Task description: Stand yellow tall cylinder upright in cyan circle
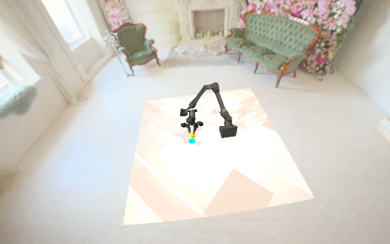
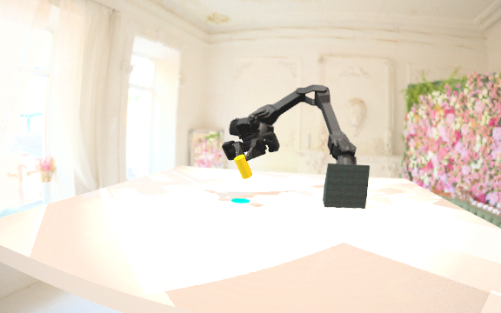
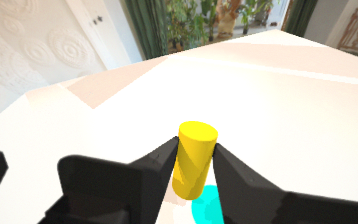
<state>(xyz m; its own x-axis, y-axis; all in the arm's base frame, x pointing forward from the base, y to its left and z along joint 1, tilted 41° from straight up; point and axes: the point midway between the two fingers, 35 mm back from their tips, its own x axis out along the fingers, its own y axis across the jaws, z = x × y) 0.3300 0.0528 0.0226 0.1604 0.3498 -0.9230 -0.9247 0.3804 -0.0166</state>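
The claw (image 1: 192, 133) (image 2: 245, 156) (image 3: 195, 143) grips the yellow cylinder (image 1: 191, 135) (image 2: 243, 167) (image 3: 193, 160), tilted, above the table (image 1: 249, 163) (image 2: 233, 248) (image 3: 260, 105) — uprighting seems in hand. Next: finish straightening, centre over the cyan circle (image 1: 192, 141) (image 2: 240, 201) (image 3: 208, 206) below the claw — then lower.

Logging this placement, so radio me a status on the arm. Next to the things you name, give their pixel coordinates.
Gripper (image 1: 192, 133) (image 2: 243, 157) (image 3: 195, 143) shut on yellow cylinder (image 1: 192, 135) (image 2: 243, 167) (image 3: 194, 162). Cylinder tilted, held above the table (image 1: 239, 190) (image 2: 250, 278) (image 3: 280, 100). Cyan circle (image 1: 192, 141) (image 2: 240, 201) (image 3: 207, 206) unoccupied, nothing seen blocking it.
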